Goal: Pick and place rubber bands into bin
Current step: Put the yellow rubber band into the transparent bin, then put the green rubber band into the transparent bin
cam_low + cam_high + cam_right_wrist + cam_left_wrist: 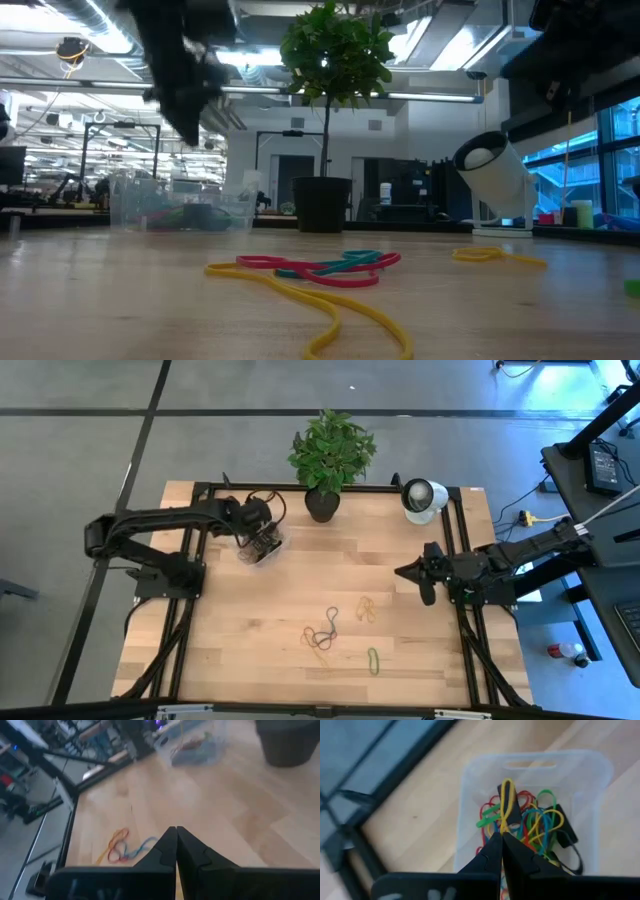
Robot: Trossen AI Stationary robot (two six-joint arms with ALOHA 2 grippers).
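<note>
1. A clear plastic bin (590, 775) holds red, yellow, green, blue and black rubber bands (530, 820).
2. Loose bands (320, 270) in red, teal and yellow lie on the pale wood-grain desk (280, 610).
3. A green-leaved plant (330, 450) stands in a black pot (322, 506).
4. A white round object (424, 498).

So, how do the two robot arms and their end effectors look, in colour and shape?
Both arms are black and made of jointed segments. The left arm carries looping dark cables near its wrist. The left end effector and the right end effector each have two dark, wedge-shaped fingers tapering to narrow tips. No markings are readable.
</note>
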